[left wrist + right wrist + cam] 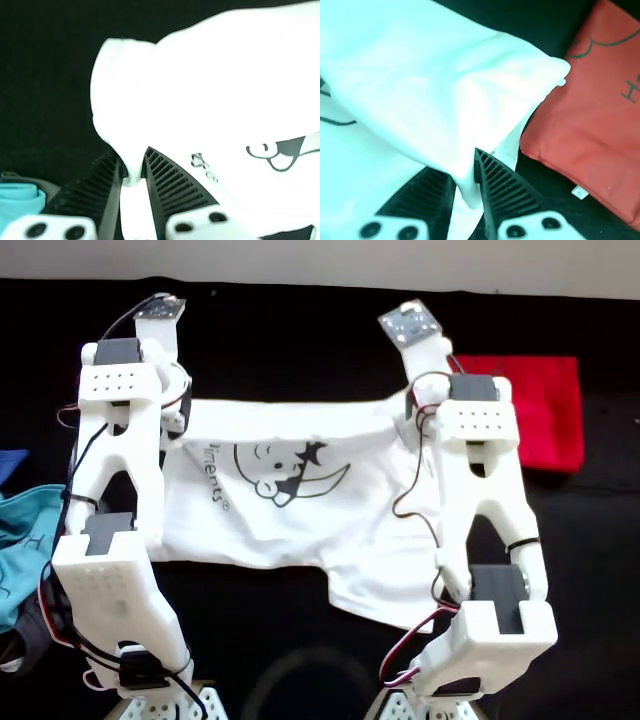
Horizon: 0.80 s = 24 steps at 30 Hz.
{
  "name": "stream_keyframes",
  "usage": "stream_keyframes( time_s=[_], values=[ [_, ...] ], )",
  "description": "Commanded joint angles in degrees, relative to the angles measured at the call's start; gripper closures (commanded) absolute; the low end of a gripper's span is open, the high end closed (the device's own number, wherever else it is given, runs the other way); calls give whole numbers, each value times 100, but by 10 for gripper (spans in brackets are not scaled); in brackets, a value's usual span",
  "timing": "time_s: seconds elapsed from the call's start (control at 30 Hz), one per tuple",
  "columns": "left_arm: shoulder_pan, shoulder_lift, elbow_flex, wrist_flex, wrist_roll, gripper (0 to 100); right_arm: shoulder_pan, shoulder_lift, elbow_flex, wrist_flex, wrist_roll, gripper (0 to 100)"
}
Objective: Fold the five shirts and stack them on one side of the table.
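Mid-fold on white shirt (300,520), left gripper (132,170) and right gripper (467,175) clamped to its edge; red shirt (530,410) apparently done, teal pile (25,530) waiting.

High view: fixed above, wide, facing down on the black worktop (300,330); arm bases (160,695) at 6 o'clock.
Left wrist view: close, looking along the left fingers (170,180) onto the white shirt (225,90).
Right wrist view: close, along the right fingers (505,185).
Shared: white shirt, all views; red shirt (530,410), high view (2 o'clock) and right wrist view.
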Motion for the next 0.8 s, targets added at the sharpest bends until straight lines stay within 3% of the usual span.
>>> stream_keyframes(
  time_s=[0.0,0.17,0.3,0.57,0.77],
  values=[
    [-40,-84,-321,448,9,992,-48,-242,4,479,-62,992],
    [-13,-268,-760,1556,-290,992,-57,-1288,391,769,-62,992],
    [-110,-593,-840,2066,-352,992,-57,-2273,1499,593,-62,992],
    [-259,-2053,1270,2057,-1020,992,-57,-4312,3890,338,-62,992],
    [-259,-3134,3301,1187,-1196,992,-40,-5473,4725,822,-53,992]
  ],
)
